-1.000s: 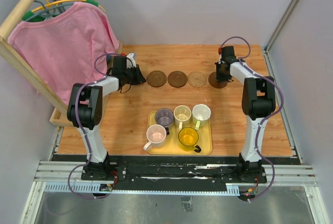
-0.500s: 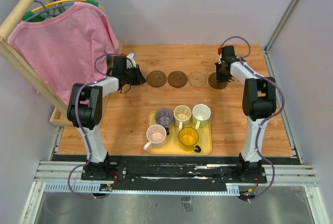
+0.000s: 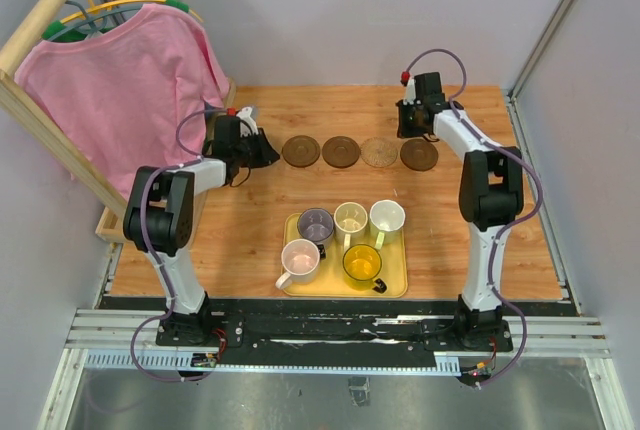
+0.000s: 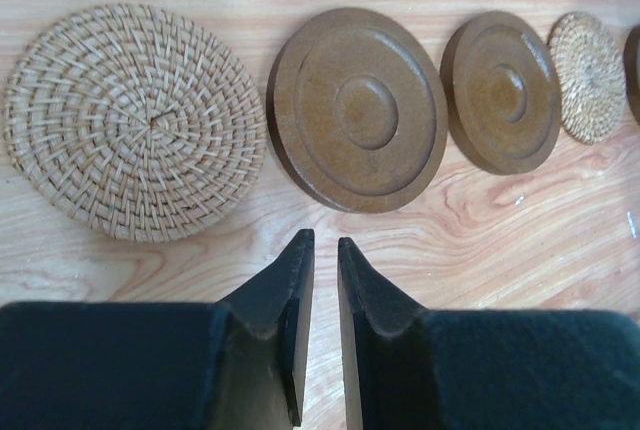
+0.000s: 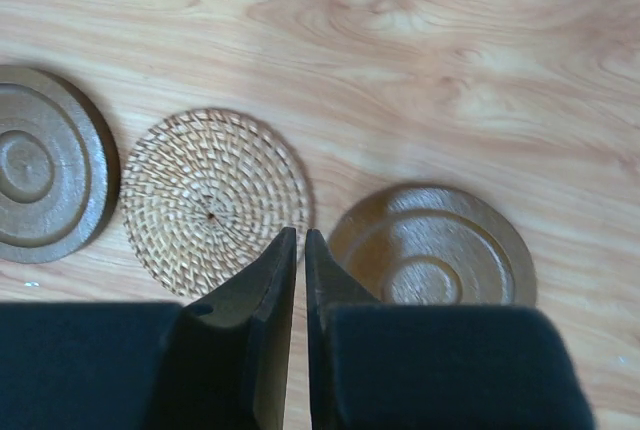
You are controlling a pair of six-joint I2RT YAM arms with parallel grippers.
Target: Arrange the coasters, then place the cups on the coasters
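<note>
Five cups (image 3: 350,218) stand on the yellow tray (image 3: 392,270) at the counter's (image 3: 240,240) near side. Farther back, five coasters (image 4: 358,110) lie in a row; left pincer (image 4: 320,242) at its left end, right pincer (image 5: 298,237) over its right end, both almost clenched, empty

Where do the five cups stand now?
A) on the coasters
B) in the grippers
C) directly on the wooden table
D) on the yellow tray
D: all five cups stand together on the yellow tray, and the coasters lie bare.
</note>
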